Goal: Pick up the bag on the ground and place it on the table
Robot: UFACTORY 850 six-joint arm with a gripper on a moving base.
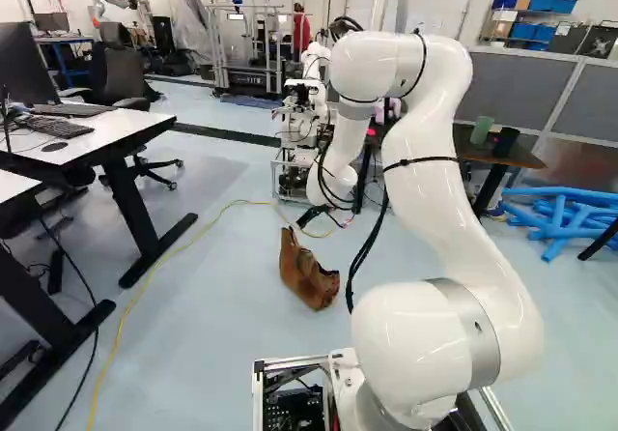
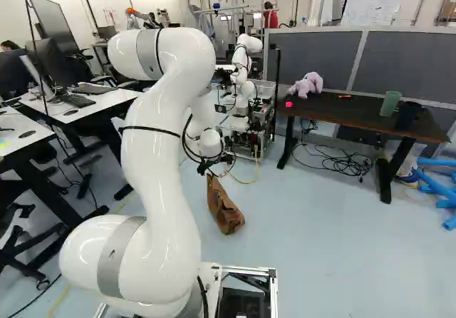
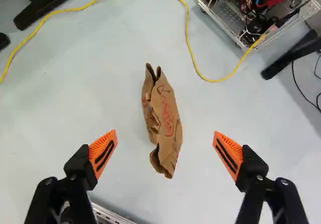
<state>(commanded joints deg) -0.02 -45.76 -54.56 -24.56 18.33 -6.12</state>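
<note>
Through my cameras, my gripper [image 1: 323,223] is black, its orange pads [image 3: 102,155] slashed with black stripes, and it rides on my white arm [image 1: 430,175] with grey bands. Ahead of the gripper, the bag [image 3: 169,118] is brown with red print; the floor [image 3: 75,98] there is pale blue-grey. Farther ahead, I see a yellow cable [image 3: 187,28]. Right of the gripper, the table [image 2: 342,110] is dark brown.

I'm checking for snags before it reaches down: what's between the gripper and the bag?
In the wrist view, only bare floor shows between the open gripper and the bag, either side. The yellow cable lies beyond the bag.
</note>
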